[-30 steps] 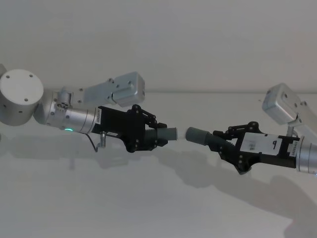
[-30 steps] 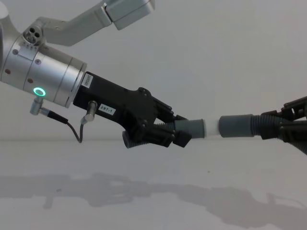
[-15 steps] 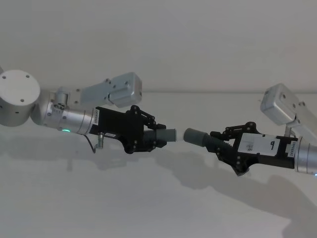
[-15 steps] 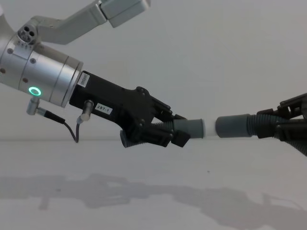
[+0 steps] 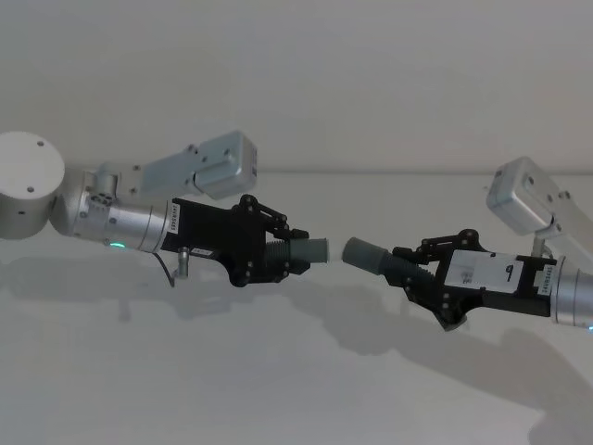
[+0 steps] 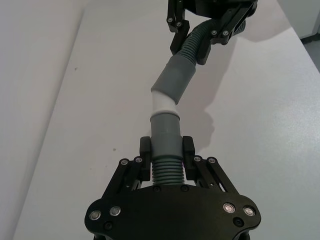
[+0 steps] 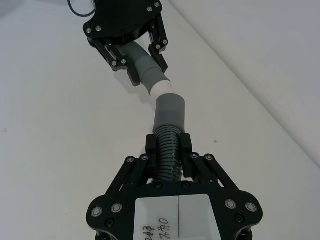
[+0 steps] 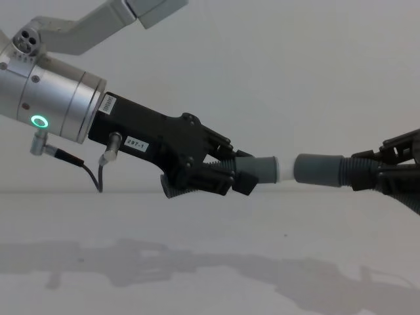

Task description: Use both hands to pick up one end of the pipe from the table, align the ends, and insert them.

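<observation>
My left gripper (image 5: 283,255) is shut on the base of the end collar of one dark-grey pipe piece (image 5: 313,249), held above the white table (image 5: 296,389). That piece's grey end collar (image 8: 262,169) carries a narrow white tip (image 8: 285,168) pointing right. My right gripper (image 5: 408,270) is shut on the other pipe piece (image 5: 363,252), whose collar (image 8: 318,169) faces left. The white tip (image 6: 163,102) meets the mouth of the right collar (image 6: 175,82) at a slight angle. In the right wrist view, the right gripper (image 7: 169,145) holds the ribbed part just behind its collar (image 7: 169,111).
Both arms hover over the bare white table, casting shadows (image 8: 197,272) on it. A plain pale wall (image 5: 296,74) stands behind. The silver left wrist with its green ring light (image 8: 39,121) looms large at the chest view's left.
Both grippers and their pipe pieces have shifted slightly to the left. The left wrist has drawn back a little. The two ends stay tip to mouth.
</observation>
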